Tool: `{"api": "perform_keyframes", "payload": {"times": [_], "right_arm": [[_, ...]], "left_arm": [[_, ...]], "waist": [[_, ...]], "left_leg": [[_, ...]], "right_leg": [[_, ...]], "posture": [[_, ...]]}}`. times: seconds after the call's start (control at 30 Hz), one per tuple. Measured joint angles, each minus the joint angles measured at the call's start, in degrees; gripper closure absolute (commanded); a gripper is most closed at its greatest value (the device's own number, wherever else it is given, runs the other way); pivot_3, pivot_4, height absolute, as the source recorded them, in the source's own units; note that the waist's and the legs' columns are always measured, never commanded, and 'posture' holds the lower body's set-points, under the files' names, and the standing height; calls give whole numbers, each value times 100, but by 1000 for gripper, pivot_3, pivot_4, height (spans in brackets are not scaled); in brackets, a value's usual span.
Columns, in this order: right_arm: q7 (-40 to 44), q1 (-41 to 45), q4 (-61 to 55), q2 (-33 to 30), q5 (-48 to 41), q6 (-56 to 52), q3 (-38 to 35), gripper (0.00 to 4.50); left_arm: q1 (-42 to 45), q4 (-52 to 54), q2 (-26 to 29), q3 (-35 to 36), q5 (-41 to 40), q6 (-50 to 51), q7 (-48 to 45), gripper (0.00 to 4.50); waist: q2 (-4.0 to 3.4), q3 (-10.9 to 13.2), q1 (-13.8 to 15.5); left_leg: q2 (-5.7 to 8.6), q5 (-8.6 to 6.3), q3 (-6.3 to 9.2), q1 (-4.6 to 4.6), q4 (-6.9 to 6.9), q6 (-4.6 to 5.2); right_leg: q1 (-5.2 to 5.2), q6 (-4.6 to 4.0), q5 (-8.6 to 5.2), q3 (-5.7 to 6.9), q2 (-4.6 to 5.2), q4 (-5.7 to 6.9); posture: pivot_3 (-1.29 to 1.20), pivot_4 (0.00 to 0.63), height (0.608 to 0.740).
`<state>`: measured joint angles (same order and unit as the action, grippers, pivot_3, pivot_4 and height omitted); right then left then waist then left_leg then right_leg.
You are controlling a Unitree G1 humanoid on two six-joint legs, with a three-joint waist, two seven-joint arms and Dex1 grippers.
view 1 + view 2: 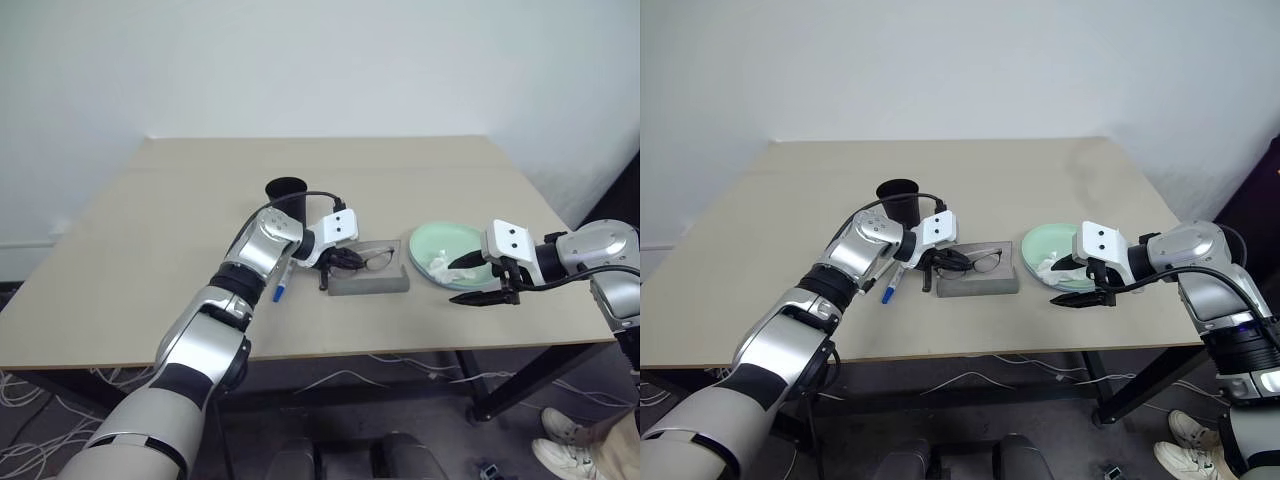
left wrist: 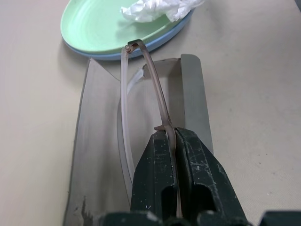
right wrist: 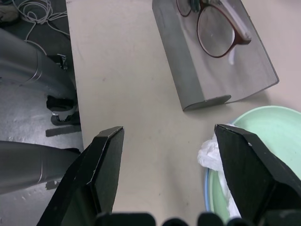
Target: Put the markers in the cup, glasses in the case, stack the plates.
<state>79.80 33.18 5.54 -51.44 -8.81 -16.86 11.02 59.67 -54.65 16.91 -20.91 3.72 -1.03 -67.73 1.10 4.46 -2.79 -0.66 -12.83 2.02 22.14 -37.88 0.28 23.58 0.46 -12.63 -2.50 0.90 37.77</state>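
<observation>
Over the grey felt-like case (image 1: 368,281) | your left gripper (image 1: 340,260) pinches the dark-framed glasses (image 1: 372,259), right gripper (image 1: 478,280) gapes empty | plates (image 1: 437,243) stacked, blue-capped marker (image 1: 282,286) waits

Table (image 1: 150,250): bears everything below.
Cup (image 1: 286,197): stands upright, left of middle, behind the other things.
Marker (image 1: 283,285): lies before the cup, left of the case.
Case (image 1: 372,282): lies open at the middle, between the marker and the plates.
Glasses (image 1: 368,259): over the open case.
Plates (image 1: 440,240): stacked one on the other, right of the case and near it.
Tissue (image 1: 438,266): lies on the upper plate, at its near edge.
</observation>
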Motion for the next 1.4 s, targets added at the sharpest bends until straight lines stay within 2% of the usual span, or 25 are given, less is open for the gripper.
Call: {"api": "perform_keyframes", "payload": {"times": [0.23,0.43,0.87,1.4], "right_arm": [[-19,-22,-94,-3,-8,-46,-2,1164],[-47,-30,-167,-2,-13,-92,-2,1164],[-90,-193,-299,-3,-42,-222,-24,1164],[-223,-250,-402,-3,-55,-248,-42,1164]], "left_arm": [[384,-428,-183,204,57,-608,380,4484],[327,-673,-453,207,179,-1116,639,4484],[4,-1058,-444,200,520,-1516,761,4484],[-190,-552,-371,313,404,-720,-535,4484]], "waist": [[0,0,15],[0,0,13],[0,-1,17],[0,-1,12]], "left_leg": [[1,-3,0,10,-6,4],[1,-3,0,13,-6,4],[1,-3,1,17,-12,5],[1,-3,1,17,-14,6]], "right_leg": [[3,4,2,1,0,-2],[7,4,3,0,0,-1],[6,7,5,1,0,-1],[6,7,5,2,-1,1]], "posture": [[0,0,740],[0,0,740],[0,0,740],[0,0,740]]}}
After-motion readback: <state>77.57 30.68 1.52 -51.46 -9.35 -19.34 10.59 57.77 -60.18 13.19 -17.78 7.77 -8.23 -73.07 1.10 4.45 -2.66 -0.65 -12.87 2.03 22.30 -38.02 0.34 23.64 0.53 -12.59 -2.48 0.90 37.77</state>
